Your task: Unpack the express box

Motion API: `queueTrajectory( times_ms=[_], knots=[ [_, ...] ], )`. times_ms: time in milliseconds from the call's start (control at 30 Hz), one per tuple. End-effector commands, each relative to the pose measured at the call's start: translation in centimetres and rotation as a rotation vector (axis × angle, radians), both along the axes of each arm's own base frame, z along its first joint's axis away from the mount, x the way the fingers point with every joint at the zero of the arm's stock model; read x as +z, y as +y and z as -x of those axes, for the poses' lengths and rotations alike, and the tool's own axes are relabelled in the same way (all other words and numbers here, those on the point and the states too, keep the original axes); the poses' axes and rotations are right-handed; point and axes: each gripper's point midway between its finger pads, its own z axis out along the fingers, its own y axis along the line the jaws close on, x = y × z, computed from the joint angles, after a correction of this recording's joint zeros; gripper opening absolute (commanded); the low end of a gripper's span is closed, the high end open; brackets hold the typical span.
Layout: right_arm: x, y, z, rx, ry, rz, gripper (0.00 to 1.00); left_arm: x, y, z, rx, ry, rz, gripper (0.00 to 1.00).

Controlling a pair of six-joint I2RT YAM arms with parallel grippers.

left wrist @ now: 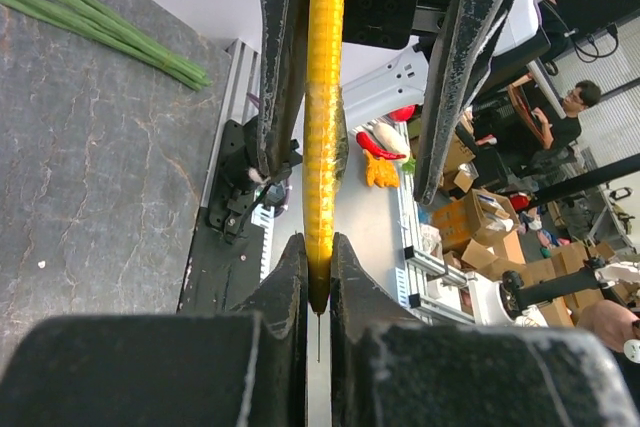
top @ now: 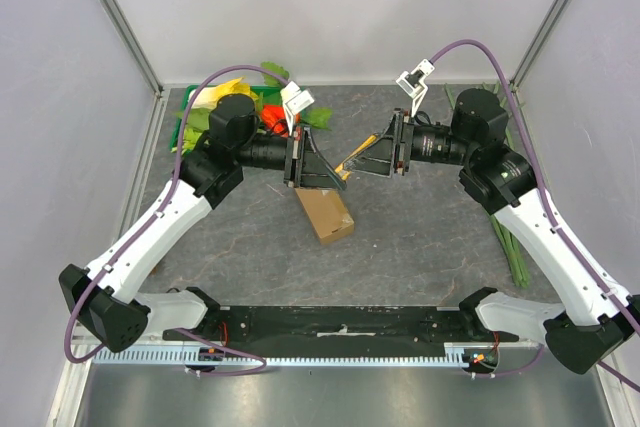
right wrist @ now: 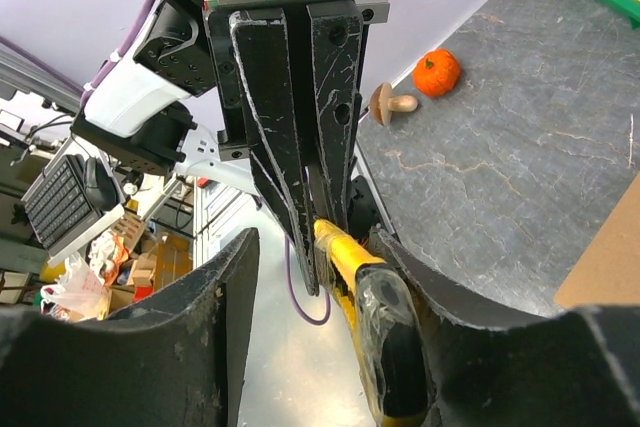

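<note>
The left tool [left wrist: 318,265] is clamped tight on one end of a yellow cutter [left wrist: 322,127], which it holds up in the air above the middle of the tabletop [top: 420,237]. The right tool [right wrist: 315,247] faces it from the other side, jaws roughly half open. They straddle the cutter's black, plastic-wrapped end without pinching it: one finger looks to be against it, while the other stands off. The cardboard box [top: 325,212] lies flat on the tabletop just below the two tools, a little toward the left edge, and its top looks closed.

We read this as a handover of the cutter, and it looks risky. If the left tool lets go before the right one has a firm pinch, the cutter would drop onto the box or the tabletop. The plastic wrap may also make that end slippery. A one-sided squeeze could twist the cutter in the left tool's hold. The fingers of both tools sit very near each other, so a small misjudged move could knock them together. We cannot tell whether a blade is out.
</note>
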Motion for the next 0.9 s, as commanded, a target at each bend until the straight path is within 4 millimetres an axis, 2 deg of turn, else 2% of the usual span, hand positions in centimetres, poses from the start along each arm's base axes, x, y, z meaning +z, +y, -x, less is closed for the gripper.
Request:
queueTrajectory(
  times_ms=[0,67,100,167,200,233,300,333,400,433,500,533,633,667,800,867],
  knots=[
    [1.3,0.0,0.6,0.013,-0.063,-0.031,0.54,0.7,0.3,0.9,-0.046,-0.003,0.025,0.02],
    [1.1,0.0,0.6,0.018,-0.061,-0.029,0.49,0.8,0.2,0.8,-0.052,-0.005,0.029,0.02],
    [1.1,0.0,0.6,0.019,-0.059,-0.028,0.40,0.9,0.2,0.9,-0.055,-0.007,0.031,0.02],
    [1.0,0.0,0.7,0.027,-0.056,-0.028,0.30,1.0,0.2,0.8,-0.063,-0.006,0.033,0.02],
    [1.1,0.0,0.7,0.027,-0.058,-0.028,0.18,1.0,0.2,0.9,-0.068,-0.005,0.035,0.02],
    [1.0,0.0,0.7,0.027,-0.056,-0.027,0.12,1.0,0.1,0.9,-0.067,-0.004,0.034,0.02],
    [1.0,-0.1,0.8,0.023,-0.061,-0.026,0.00,0.9,0.2,0.6,-0.058,-0.002,0.032,0.06],
    [0.8,-0.2,0.6,0.013,-0.065,-0.021,0.00,0.7,0.3,0.5,-0.052,0.003,0.028,0.21],
    [0.3,-0.3,0.2,-0.018,-0.060,-0.003,0.00,0.5,0.6,-0.2,-0.015,0.009,0.020,0.47],
    [-0.1,-0.5,0.1,-0.029,-0.062,0.016,0.00,0.2,0.8,-0.6,0.005,0.013,0.016,0.69],
    [-0.6,-1.0,-0.9,-0.102,-0.079,0.053,0.00,-0.2,1.1,-1.6,0.070,0.021,-0.001,0.82],
    [-1.5,-1.4,-1.3,-0.130,-0.089,0.093,0.00,-0.4,1.6,-2.2,0.109,0.020,-0.009,0.89],
    [-2.7,-2.7,-3.0,-0.254,-0.136,0.157,0.00,-2.2,2.5,-4.6,0.280,0.048,-0.083,0.94],
    [-2.9,-3.6,-3.9,-0.329,-0.174,0.183,0.00,-3.3,3.0,-6.5,0.400,0.049,-0.124,0.95],
    [-4.3,-5.6,-6.4,-0.508,-0.223,0.248,0.00,-9.2,5.6,-9.6,0.669,0.180,-0.344,0.94],
    [-5.0,-6.0,-7.0,-0.565,-0.242,0.249,0.00,-12.2,6.6,-10.4,0.750,0.240,-0.419,0.93]
  ],
)
